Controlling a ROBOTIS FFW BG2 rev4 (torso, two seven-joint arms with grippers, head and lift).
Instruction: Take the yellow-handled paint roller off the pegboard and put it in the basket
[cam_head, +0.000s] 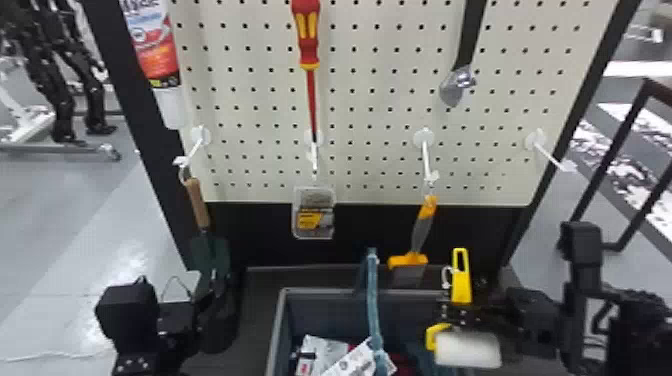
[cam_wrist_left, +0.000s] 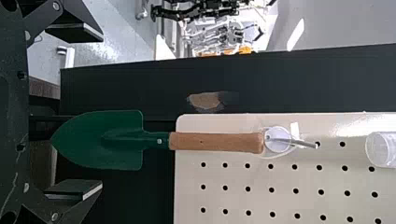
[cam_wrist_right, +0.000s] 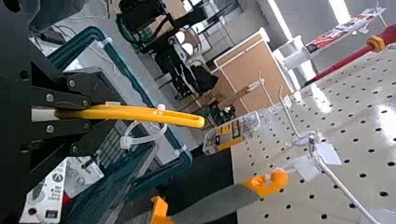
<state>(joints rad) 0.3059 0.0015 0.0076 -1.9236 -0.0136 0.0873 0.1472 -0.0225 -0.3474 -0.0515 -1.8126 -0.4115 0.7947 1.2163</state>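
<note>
Green trowel (cam_wrist_left: 112, 140) and red screwdriver (cam_head: 306, 37).

Shiny gray floor (cam_head: 65, 220) stretches left of the right pincer (cam_head: 457, 312), while a black tubular frame (cam_head: 631, 130) stands to its right. Bright light strips (cam_wrist_right: 339, 11) and a white-edged tan panel (cam_wrist_right: 250, 70) lie beyond it, leftward.

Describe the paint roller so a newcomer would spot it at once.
Below the pegboard sits a basket with a teal handle. Over its right side, in the robot's right gripper, is the paint roller: yellow handle, white cylindrical head. Unlike the orange-and-gray scraper nearby, it hangs from no peg.
</note>
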